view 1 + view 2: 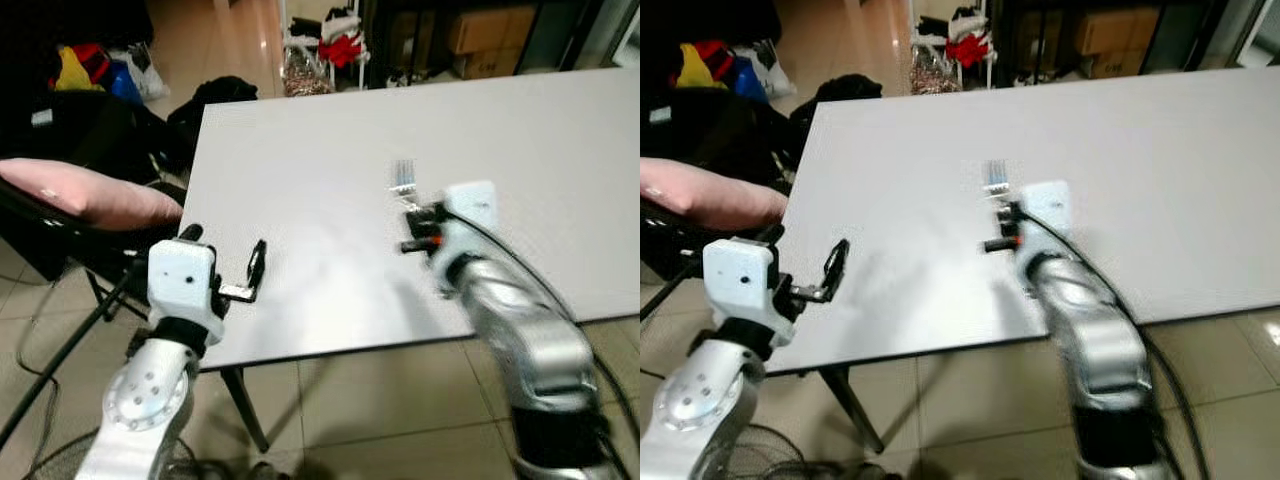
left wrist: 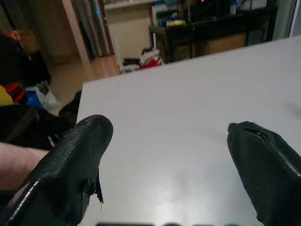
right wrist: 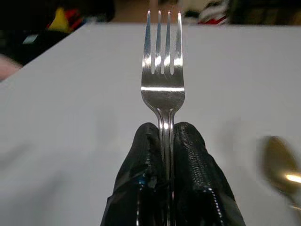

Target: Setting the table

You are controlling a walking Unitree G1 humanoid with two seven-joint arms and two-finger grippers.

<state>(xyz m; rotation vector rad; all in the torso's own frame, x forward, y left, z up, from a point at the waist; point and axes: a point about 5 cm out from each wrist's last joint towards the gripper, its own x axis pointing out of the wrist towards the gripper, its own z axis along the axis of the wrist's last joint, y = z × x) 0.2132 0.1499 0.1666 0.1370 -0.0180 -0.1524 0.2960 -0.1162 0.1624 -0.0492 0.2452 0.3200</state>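
The table (image 1: 330,140) lies bare ahead (a spoon (image 3: 281,167) beside the fork (image 3: 162,70)).

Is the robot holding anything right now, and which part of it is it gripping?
Yes: the right gripper pinches a fork by its handle, just below the neck, tines pointing forward. The left gripper is open and holds nothing.

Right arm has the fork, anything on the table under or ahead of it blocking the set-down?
Nothing visible blocks it. The right gripper holds the fork over the bare table. A spoon lies off to one side, not under the tines.
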